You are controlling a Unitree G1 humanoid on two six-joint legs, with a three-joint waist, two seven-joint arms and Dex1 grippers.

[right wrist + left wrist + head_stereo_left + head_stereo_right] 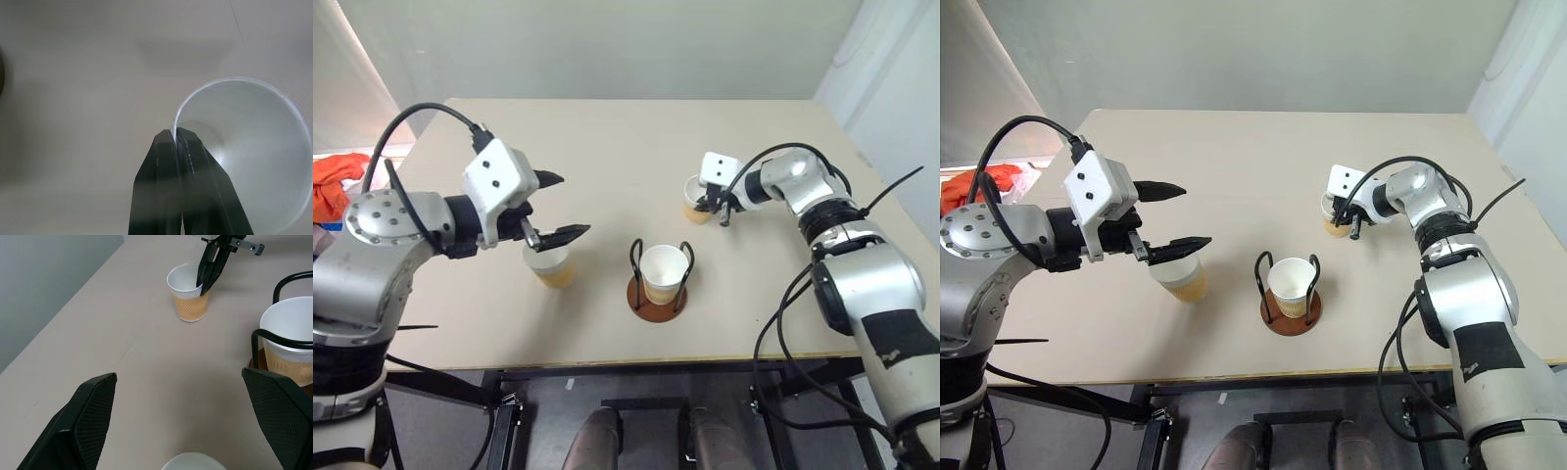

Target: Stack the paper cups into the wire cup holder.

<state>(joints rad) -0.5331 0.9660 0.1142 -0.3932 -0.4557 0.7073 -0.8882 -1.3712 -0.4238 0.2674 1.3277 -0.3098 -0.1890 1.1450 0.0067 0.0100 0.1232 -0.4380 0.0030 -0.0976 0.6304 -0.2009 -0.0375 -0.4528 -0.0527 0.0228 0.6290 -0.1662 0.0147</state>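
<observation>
My right tool point(716, 208) is pinched shut on the rim of the paper cup point(697, 202) standing beyond and right of the wire cup holder point(658, 290), my farther arm; my left tool point(558, 208) gapes empty

- You're looking at a bare test room of the lab or robotics-workspace sort, nothing homely about it.
- The surface point(636, 147) is a plain beige board on a black metal frame point(636, 377), its top kept to just a few props.
- Behind the surface you see blank pale walls point(607, 44), undecorated, meeting in a corner beyond its far right edge.
- Off the surface's left edge lies an orange cloth point(337, 181); what it rests on you cannot tell.
</observation>
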